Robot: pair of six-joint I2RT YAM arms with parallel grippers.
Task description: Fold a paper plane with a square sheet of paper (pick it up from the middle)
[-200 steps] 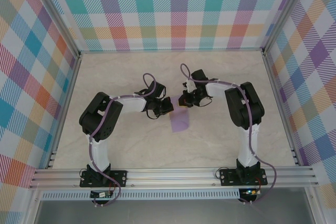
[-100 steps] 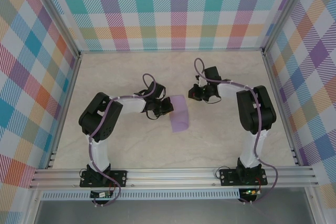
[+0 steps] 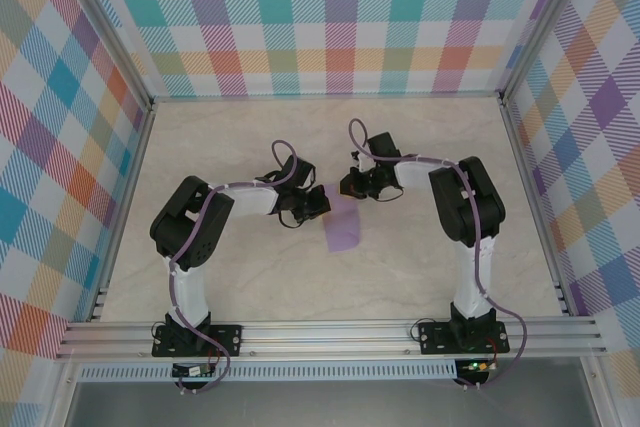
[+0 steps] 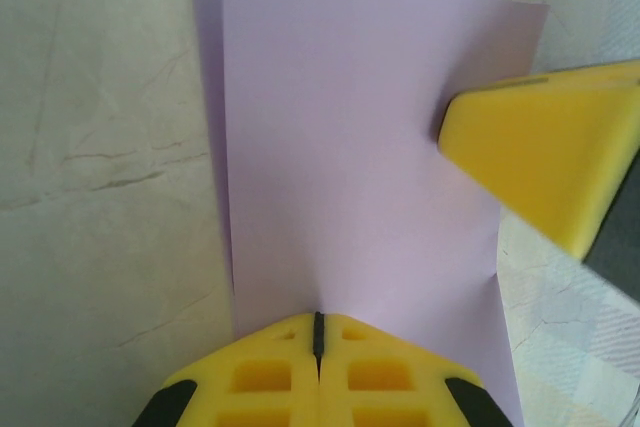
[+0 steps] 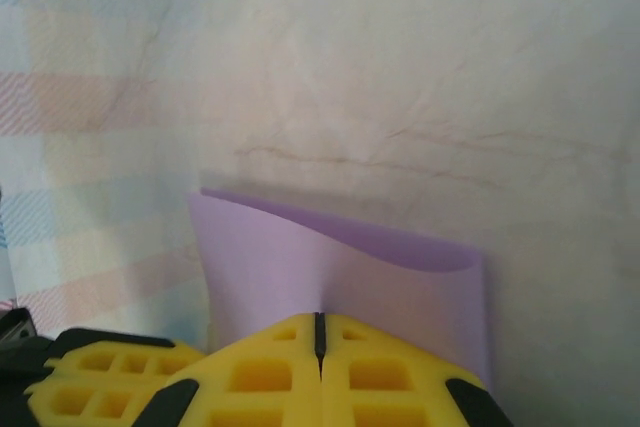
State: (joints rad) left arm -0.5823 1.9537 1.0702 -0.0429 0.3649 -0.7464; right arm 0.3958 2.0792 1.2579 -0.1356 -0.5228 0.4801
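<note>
Plaid walls [image 3: 340, 17] in many colours close in three sides of a pale, marbled counter [image 3: 250, 277]. The left arm [image 3: 190, 227] and right arm [image 3: 465, 207] rise from the near rail and bend inward, so their wrists meet near the counter's middle.

The paper [image 3: 343, 232] lies there between the arms, on the counter, with its far end under the right gripper. It is lavender and doubled over into a narrow oblong. In the left wrist view a lower layer peeks out along one long edge of the upper layer. In the right wrist view the upper layer bows up in a soft curve away from the layer below, open along its far edge.

The left gripper [image 3: 312, 202] is about midway along the paper's left long side. Its yellow fingers are pressed together with only a thin dark seam between them, and their tips sit on the paper by its left long edge. I cannot tell whether a layer is caught in the seam or the tips only bear down on it.

The right gripper [image 3: 350, 187] is just beside it, at the far right corner. Its fingers are likewise pressed together and meet the paper at its edge. In the left wrist view its yellow tip overlaps the paper's side. Here too I cannot tell whether it is pinching the paper.
</note>
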